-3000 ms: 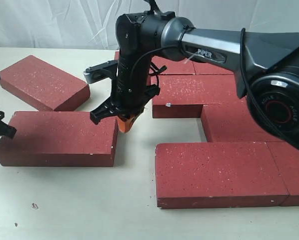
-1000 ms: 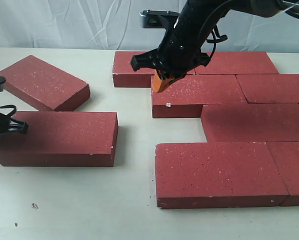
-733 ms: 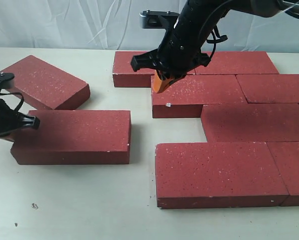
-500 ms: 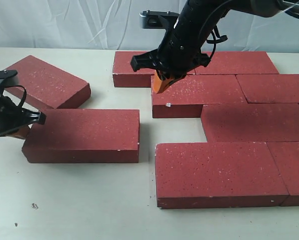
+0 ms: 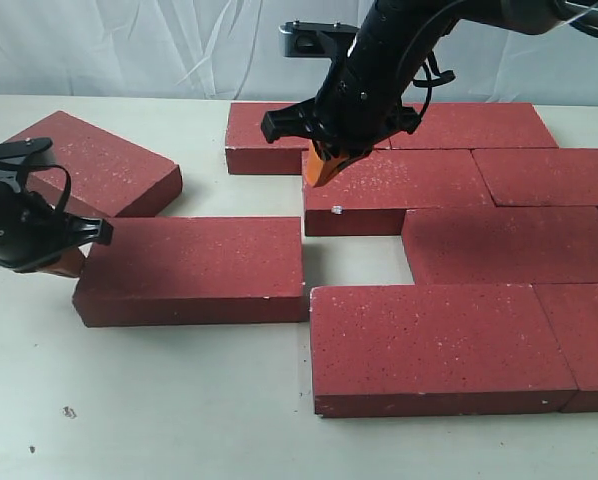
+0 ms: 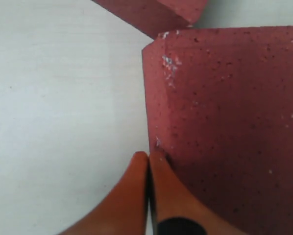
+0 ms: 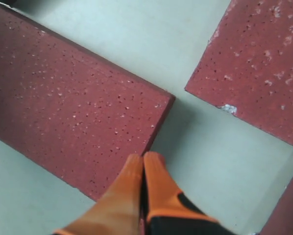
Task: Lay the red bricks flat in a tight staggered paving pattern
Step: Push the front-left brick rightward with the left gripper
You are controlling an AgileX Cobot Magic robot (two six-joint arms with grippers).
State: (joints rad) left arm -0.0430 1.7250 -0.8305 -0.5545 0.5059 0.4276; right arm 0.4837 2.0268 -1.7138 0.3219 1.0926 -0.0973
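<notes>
Several red bricks (image 5: 434,345) lie flat in staggered rows at the right. One separate red brick (image 5: 194,268) lies left of them, its right end almost at the front row. My left gripper (image 5: 67,262) is shut, its orange tips pressed against that brick's left end face (image 6: 225,122); the fingertips (image 6: 141,161) touch the edge. My right gripper (image 5: 324,168) is shut on nothing and hangs in the air over the back rows. In the right wrist view its gripper (image 7: 143,159) hovers above the separate brick's corner (image 7: 73,112).
Another loose brick (image 5: 99,165) lies at an angle at the back left, close behind my left gripper. Its corner (image 6: 151,12) shows in the left wrist view. A white curtain runs behind the table (image 5: 179,400).
My left gripper has pushed the separate brick rightwards towards the paved rows. My right arm, low beside that brick three seconds ago, rose and has held still for the last second.
</notes>
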